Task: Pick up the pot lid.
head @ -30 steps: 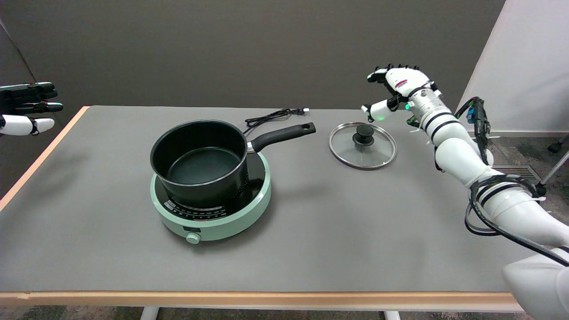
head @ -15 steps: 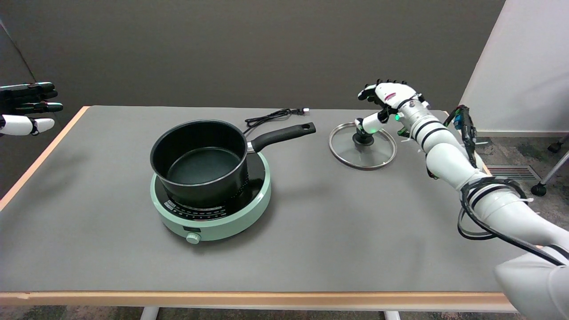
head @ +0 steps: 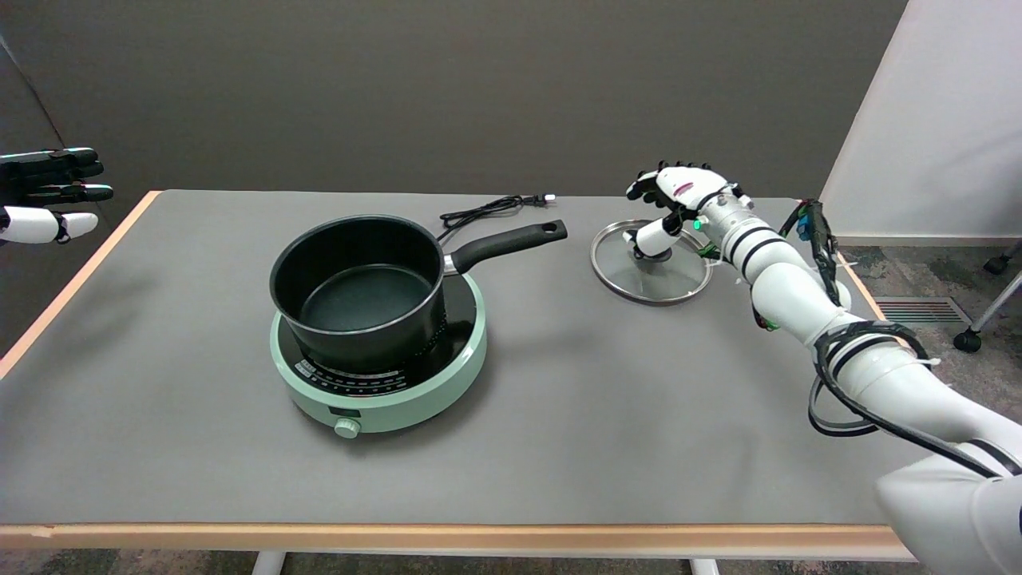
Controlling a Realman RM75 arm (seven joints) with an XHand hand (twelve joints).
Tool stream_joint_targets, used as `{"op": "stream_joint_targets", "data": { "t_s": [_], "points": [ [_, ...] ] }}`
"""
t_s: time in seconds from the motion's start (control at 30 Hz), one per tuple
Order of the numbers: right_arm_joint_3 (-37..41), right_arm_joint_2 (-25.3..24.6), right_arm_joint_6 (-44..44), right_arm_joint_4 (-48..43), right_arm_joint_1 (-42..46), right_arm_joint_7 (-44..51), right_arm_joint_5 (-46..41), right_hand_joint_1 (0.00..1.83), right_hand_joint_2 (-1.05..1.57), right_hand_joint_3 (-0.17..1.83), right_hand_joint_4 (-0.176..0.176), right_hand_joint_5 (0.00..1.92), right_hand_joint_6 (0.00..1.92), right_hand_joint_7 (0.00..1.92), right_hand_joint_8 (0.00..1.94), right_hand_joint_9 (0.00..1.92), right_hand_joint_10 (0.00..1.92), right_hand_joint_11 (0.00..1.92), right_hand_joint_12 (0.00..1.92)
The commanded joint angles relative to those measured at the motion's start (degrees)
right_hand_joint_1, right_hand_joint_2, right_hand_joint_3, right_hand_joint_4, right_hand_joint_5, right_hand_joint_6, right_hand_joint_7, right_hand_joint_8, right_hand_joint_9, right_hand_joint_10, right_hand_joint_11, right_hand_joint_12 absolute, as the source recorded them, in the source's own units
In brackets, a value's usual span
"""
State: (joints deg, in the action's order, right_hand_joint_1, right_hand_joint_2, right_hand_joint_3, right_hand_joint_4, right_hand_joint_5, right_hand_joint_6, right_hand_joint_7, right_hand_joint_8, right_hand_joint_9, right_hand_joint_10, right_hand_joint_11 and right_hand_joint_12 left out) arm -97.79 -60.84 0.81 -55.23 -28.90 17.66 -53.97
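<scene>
At the near middle of the table (head: 559,447) a black pot (head: 357,291) is seated on a green hotplate (head: 383,391), well apart from the work. Farther back and to the right, the glass pot lid (head: 651,271) lies flat on the table. Over its knob the right hand (head: 675,204) is held, fingers curled but apart — nothing is yet pinched. If the closure lands off-centre, the small knob could be missed or the lid pushed sideways — the glass is likely to slide. Whether the thumb touches cannot be told.
</scene>
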Motion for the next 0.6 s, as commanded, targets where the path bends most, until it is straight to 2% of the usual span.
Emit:
{"op": "stream_joint_targets", "data": {
  "t_s": [0.03,0.3,0.6],
  "points": [
    [0.1,-0.9,3.3,-0.1,-0.5,-0.1,0.6,0.84,0.56,0.92,0.061,0.58,0.27,0.65,0.22,0.63,0.43,0.31,0.68],
    [0.3,-0.5,5.2,0.0,-0.5,-0.1,0.6,0.91,0.55,0.96,0.080,0.62,0.33,0.66,0.20,0.62,0.45,0.31,0.69],
    [1.5,-0.2,6.5,0.0,-0.4,-0.1,0.6,0.95,0.55,0.98,0.085,0.63,0.34,0.66,0.20,0.63,0.45,0.31,0.69]
  ]
}}
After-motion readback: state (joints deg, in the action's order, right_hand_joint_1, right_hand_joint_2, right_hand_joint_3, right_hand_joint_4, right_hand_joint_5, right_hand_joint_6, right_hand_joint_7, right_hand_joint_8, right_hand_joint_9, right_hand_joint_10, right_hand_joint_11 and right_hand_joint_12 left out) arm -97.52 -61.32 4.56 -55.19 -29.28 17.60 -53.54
